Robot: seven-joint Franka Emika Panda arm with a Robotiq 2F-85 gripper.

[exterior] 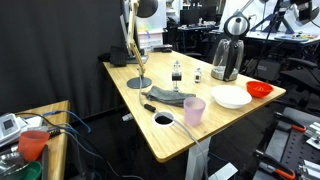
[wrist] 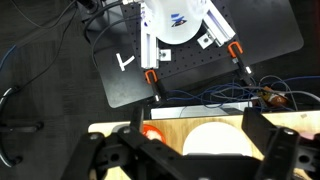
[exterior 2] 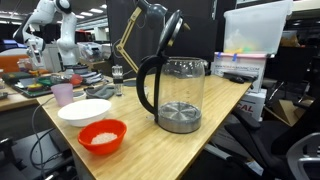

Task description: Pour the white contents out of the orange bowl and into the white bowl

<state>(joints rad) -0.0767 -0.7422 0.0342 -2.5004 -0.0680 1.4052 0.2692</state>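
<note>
The orange bowl (exterior 2: 102, 135) sits near the table's edge and holds white contents (exterior 2: 100, 138). It also shows in an exterior view as the orange bowl (exterior: 259, 89) and in the wrist view as the orange bowl (wrist: 150, 133). The wide white bowl (exterior 2: 84, 111) stands right beside it, apart from it, also seen as the white bowl (exterior: 231, 97) and the white bowl (wrist: 213, 142). My gripper (wrist: 196, 128) hangs well above both bowls, open and holding nothing. Its dark fingers (wrist: 262, 140) frame the white bowl from above.
A glass kettle (exterior 2: 175, 95) stands close to the orange bowl. A translucent pink cup (exterior: 194, 110), a grey cloth (exterior: 170, 97), small bottles (exterior: 177, 71) and a lamp (exterior: 138, 60) share the wooden table (exterior: 130, 100). Cables and a black plate (wrist: 200, 70) lie beyond the table edge.
</note>
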